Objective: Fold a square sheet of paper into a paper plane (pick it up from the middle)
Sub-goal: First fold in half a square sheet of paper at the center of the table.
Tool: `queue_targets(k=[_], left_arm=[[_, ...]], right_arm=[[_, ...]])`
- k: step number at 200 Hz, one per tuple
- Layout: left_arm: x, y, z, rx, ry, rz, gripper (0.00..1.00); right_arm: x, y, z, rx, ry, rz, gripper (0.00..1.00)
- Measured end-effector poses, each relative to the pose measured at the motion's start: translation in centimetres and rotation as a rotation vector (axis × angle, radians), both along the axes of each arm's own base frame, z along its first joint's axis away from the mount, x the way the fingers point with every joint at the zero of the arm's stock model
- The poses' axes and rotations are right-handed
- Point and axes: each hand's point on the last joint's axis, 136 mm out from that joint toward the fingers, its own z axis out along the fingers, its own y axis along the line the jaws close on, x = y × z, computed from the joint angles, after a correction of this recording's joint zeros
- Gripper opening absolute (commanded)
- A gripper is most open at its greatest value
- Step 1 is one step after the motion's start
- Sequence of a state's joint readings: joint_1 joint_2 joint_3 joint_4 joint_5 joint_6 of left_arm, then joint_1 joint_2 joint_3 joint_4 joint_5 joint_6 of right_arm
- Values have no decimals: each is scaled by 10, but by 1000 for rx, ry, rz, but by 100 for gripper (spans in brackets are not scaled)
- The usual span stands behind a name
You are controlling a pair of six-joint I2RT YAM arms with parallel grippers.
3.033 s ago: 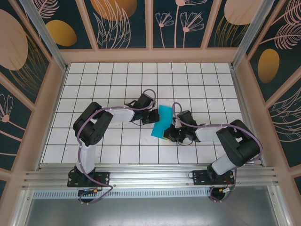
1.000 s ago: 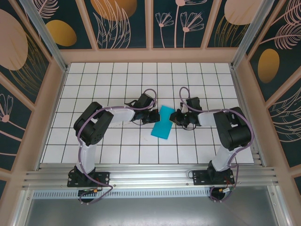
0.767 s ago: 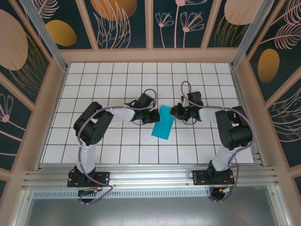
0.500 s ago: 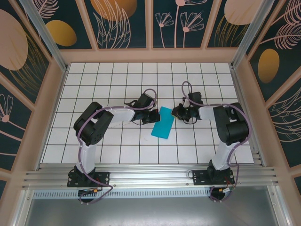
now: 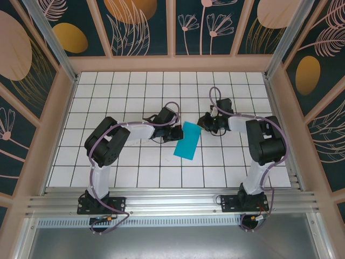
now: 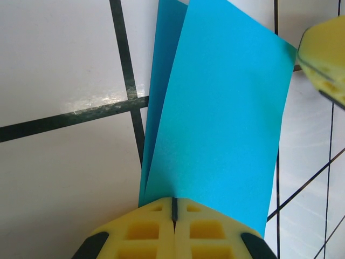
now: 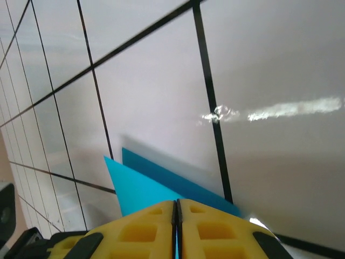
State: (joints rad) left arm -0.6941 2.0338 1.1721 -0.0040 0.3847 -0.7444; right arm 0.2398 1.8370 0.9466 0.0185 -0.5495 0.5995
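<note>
My left gripper [image 6: 173, 202] pinches the square sheet of paper [image 6: 215, 118]. My right gripper [image 7: 176, 205] is pressed together, paper corner just past its fingertips.

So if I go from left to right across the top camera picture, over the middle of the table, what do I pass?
You pass the left arm → left gripper → square sheet of paper → right gripper → right arm.

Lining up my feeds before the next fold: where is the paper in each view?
Top external: paper near frame centre.
Left wrist: paper centre frame, rising from the left end effector.
Right wrist: paper low, left of centre, at the right end effector's tips.
Shared landmark: the black grid lines.
</note>
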Motion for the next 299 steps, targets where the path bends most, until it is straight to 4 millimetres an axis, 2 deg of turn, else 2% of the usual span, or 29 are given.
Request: queue_targets(k=[27, 99, 133, 161, 217, 234, 245, 261, 269, 278, 299], left_arm=[[0, 0, 0, 0, 0, 0, 0], [0, 0, 0, 0, -1, 0, 0], [0, 0, 0, -1, -1, 0, 0], [1, 0, 1, -1, -2, 0, 0], [1, 0, 3, 5, 4, 1, 0], [1, 1, 4, 19, 3, 8, 7], [-1, 5, 6, 36, 5, 15, 13], [-1, 10, 18, 48, -9, 35, 17], [0, 13, 31, 44, -34, 47, 24], [1, 17, 47, 33, -63, 70, 24], [-4, 33, 89, -5, -146, 120, 28]], right_arm=[[-1, -3, -19, -7, 45, -6, 12], [3, -6, -16, -13, 49, -9, 12], [15, -10, -10, -46, 23, -17, 12], [13, -10, -18, -50, 36, -15, 12], [17, -14, -15, -88, 29, 1, 14], [19, -19, -7, -117, 9, 1, 18], [19, -22, 6, -131, -16, -4, 22], [16, -24, 30, -131, -79, -12, 27], [9, -26, 44, -120, -112, -19, 30], [-1, -28, 54, -109, -143, -22, 32], [-32, -31, 58, -88, -163, -21, 35]])
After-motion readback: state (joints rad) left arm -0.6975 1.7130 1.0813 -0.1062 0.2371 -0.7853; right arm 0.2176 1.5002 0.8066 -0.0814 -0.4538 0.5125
